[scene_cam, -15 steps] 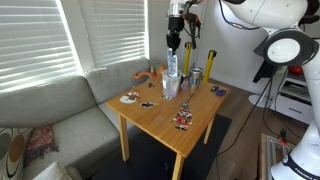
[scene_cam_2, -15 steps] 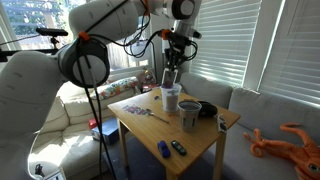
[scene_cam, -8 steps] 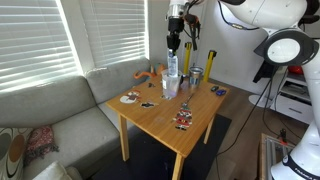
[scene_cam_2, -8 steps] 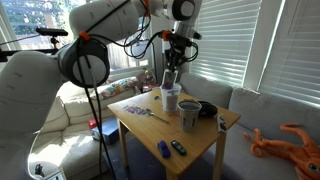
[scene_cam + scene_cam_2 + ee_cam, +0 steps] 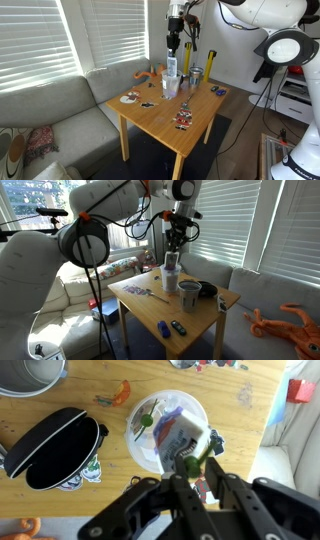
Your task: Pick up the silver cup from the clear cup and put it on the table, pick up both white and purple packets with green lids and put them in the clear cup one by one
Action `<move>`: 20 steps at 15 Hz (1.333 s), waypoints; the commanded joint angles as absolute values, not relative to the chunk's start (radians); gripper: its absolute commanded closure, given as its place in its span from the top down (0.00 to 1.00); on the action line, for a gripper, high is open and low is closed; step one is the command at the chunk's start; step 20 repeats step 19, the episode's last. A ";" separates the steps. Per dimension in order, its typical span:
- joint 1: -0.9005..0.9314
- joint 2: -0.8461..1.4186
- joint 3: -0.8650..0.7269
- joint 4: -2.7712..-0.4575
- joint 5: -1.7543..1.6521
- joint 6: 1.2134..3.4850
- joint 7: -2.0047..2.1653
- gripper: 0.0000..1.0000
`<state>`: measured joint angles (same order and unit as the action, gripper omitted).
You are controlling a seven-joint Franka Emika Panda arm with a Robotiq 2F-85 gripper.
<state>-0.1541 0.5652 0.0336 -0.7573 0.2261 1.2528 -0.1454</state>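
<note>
Here, in an exterior view, the gripper (image 5: 172,46) hangs over the clear cup (image 5: 171,86) at the far side of the table (image 5: 165,118), with the silver cup (image 5: 197,74) standing just right of it. In an exterior view, a packet (image 5: 172,260) stands upright in the clear cup under the gripper. In the wrist view, the fingers closely flank that packet's green cap; I cannot tell whether they pinch it. A second packet (image 5: 150,426) rests inside the cup.

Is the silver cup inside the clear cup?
No, the silver cup stands on the table, apart from the clear cup.
</note>
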 commanded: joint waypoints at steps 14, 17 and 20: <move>-0.156 0.559 0.034 -0.756 0.227 1.268 -0.178 1.00; -0.156 0.556 0.034 -0.756 0.227 1.268 -0.185 1.00; -0.156 0.556 0.034 -0.756 0.227 1.268 -0.186 1.00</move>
